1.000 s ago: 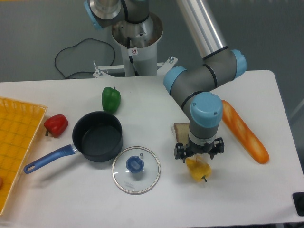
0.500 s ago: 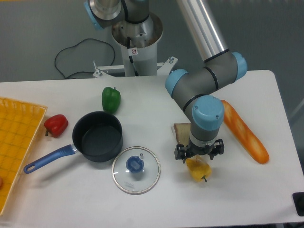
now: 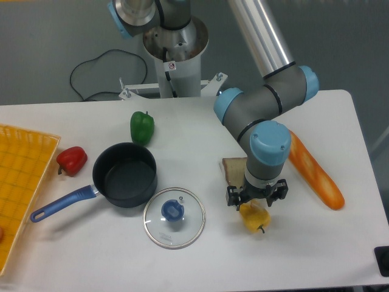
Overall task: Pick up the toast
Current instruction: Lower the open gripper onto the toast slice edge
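The toast (image 3: 233,168) lies flat on the white table just right of centre; only its left part shows, the rest is hidden under the arm's wrist. My gripper (image 3: 256,199) hangs below that wrist, just in front of the toast and over a yellow bell pepper (image 3: 254,218). Its fingers are in view and spread wide apart, so I can tell that it is open. Nothing visibly sits between the fingers.
A long orange baguette (image 3: 313,170) lies right of the arm. A black pot with blue handle (image 3: 124,174) and a glass lid (image 3: 174,217) sit to the left. Behind the pot is a green pepper; further left are a red pepper (image 3: 72,160) and a yellow basket (image 3: 21,188).
The wrist and gripper have sunk slightly. The toast, the pepper and everything else stay where they were.
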Available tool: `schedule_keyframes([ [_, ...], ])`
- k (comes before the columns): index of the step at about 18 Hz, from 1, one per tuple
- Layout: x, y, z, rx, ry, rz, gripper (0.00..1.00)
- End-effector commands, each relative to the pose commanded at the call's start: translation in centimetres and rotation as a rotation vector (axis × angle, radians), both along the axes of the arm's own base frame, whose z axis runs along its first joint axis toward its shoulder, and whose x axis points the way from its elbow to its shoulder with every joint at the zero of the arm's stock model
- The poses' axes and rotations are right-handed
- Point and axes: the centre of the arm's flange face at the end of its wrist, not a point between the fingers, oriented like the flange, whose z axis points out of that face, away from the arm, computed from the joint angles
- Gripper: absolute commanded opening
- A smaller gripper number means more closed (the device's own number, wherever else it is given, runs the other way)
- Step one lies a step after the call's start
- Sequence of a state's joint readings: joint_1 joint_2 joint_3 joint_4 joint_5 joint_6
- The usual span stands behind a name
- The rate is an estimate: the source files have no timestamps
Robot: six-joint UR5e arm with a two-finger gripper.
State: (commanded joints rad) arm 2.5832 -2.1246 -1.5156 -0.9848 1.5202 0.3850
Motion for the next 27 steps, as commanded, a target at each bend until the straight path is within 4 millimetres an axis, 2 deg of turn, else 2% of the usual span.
schedule_keyframes([
  [9,-0.5,0.4,-0.3,0.006,0.008,0.012,0.86],
  [10,-0.5,0.4,-0.3,0.006,0.01,0.014,0.85],
  [11,-0.5,0.4,-0.3,0.005,0.009,0.014,0.78],
  [13,-0.5,0.4,-0.3,0.006,0.007,0.011,0.71],
  [18,-0.2,0.4,-0.7,0.0,0.0,-0.003,0.63],
  [23,0.0,0.3,-0.4,0.002,-0.003,-0.008,0.62],
  [25,-0.1,0.2,-0.2,0.003,-0.002,-0.011,0.55],
  [27,0.0,0.2,-0.2,0.004,-0.004,-0.011,0.55],
])
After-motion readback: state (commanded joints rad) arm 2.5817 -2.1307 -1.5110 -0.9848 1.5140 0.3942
